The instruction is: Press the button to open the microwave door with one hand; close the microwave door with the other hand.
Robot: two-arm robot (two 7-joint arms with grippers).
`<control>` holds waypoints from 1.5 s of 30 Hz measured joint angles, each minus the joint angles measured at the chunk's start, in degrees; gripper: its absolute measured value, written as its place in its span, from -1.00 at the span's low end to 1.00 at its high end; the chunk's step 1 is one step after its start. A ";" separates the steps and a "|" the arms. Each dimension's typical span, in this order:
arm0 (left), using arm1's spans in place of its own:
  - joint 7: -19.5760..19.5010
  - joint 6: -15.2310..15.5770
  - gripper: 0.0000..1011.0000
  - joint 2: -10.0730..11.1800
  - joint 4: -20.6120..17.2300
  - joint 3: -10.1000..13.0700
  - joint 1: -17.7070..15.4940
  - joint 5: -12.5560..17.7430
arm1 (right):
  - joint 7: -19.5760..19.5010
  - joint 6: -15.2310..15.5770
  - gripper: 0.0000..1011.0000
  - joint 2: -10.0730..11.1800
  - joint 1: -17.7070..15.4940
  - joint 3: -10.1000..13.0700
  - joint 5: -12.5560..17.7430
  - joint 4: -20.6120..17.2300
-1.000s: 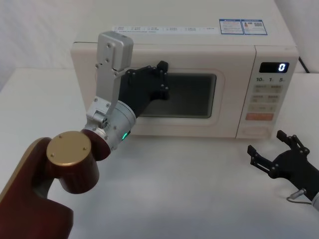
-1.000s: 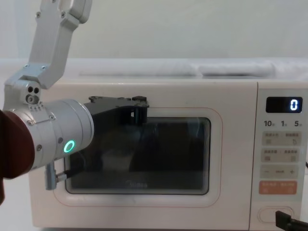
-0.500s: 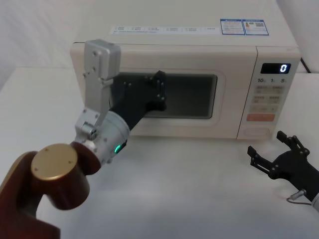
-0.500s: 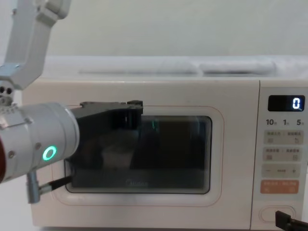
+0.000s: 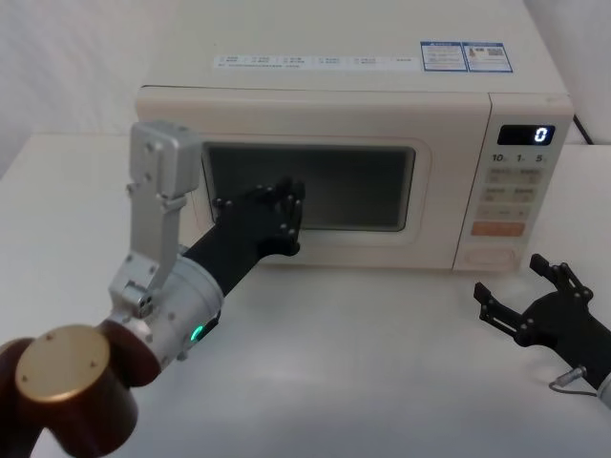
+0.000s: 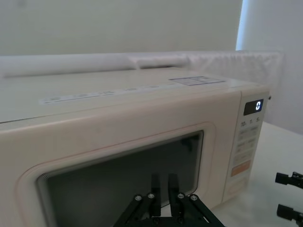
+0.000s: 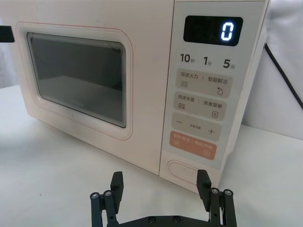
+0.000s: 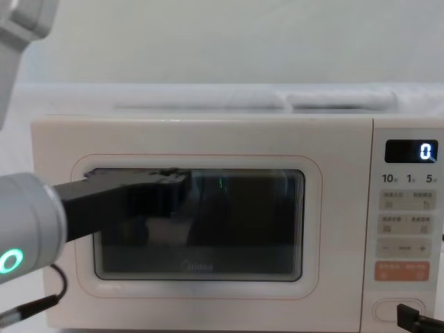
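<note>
Before the left gripper (image 5: 286, 218), whose fingers are pressed together, the microwave door (image 5: 315, 196) sits flush and shut, its wide face toward the robot and its long axis running across. Low at the door's right, the button (image 7: 185, 170) lies just ahead of the right gripper (image 7: 161, 185), jaws spread wide.

Soft, even light falls from above, and my left arm (image 5: 158, 286) casts only a faint shadow on the table (image 5: 363, 363). The microwave door (image 8: 198, 225) window shows dull reflections; my arm looms blurred in the chest view.
</note>
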 joint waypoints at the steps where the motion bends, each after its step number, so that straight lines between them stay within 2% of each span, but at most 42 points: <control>1: 0.14 -0.42 -0.75 0.23 -0.25 -0.21 0.50 0.00 | 0.00 0.00 0.98 0.00 0.00 0.00 0.00 0.00; 3: 0.37 -1.04 -0.68 0.65 -0.60 -0.56 1.37 0.05 | 0.00 0.00 0.98 0.00 0.00 0.00 0.00 0.00; 11: 1.01 -4.39 -0.18 2.73 -1.14 -3.52 5.65 0.05 | 0.00 0.00 0.98 0.00 0.00 0.00 0.00 0.00; 16: 1.29 -5.80 0.19 3.00 -0.23 -4.73 7.14 -0.17 | 0.00 0.00 0.98 0.00 0.00 0.00 0.00 0.00; 18: 1.40 -6.44 0.25 3.01 0.28 -5.28 7.77 -0.29 | 0.00 0.00 0.98 0.00 0.00 0.00 0.00 0.00; 21: 1.66 -7.13 0.50 3.01 1.02 -5.80 8.40 -0.30 | 0.00 0.00 0.98 0.00 0.00 0.00 0.00 0.00; 30: 2.65 -8.04 0.95 2.38 3.31 -6.97 9.61 0.13 | 0.00 0.00 0.98 0.00 0.00 0.00 0.00 0.00; 45: 4.01 -8.77 0.98 1.02 5.07 -9.14 11.35 1.04 | 0.00 0.00 0.98 0.00 0.00 0.00 0.00 0.00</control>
